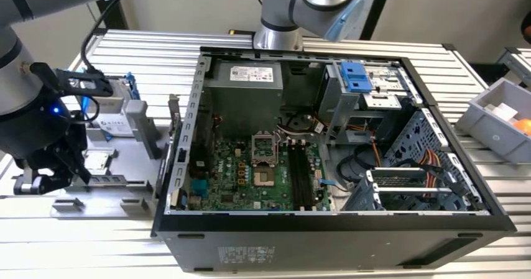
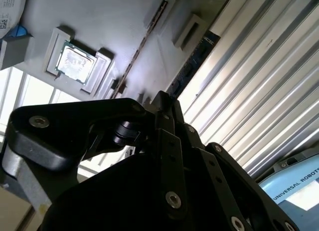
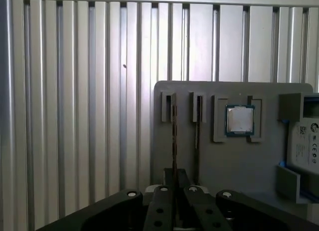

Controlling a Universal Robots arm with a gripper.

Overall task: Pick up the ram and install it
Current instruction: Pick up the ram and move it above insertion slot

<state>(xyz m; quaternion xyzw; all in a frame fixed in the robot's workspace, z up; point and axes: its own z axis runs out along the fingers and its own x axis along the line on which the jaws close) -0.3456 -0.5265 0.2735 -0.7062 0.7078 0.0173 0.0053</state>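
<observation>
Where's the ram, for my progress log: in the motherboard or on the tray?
Out: the ram is held in the gripper, just over the grey tray.

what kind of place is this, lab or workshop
Probably a robotics lab bench for computer assembly: an open computer case on a slotted aluminium table, a grey fixture tray holding a chip, and a robot arm over that tray.

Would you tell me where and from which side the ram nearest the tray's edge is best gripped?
Probably pinch the ram across its two flat faces near mid-length, coming straight down from above. It is already held in the gripper, lifted out of its slot in the tray. The pincer sits in line with it.
</observation>
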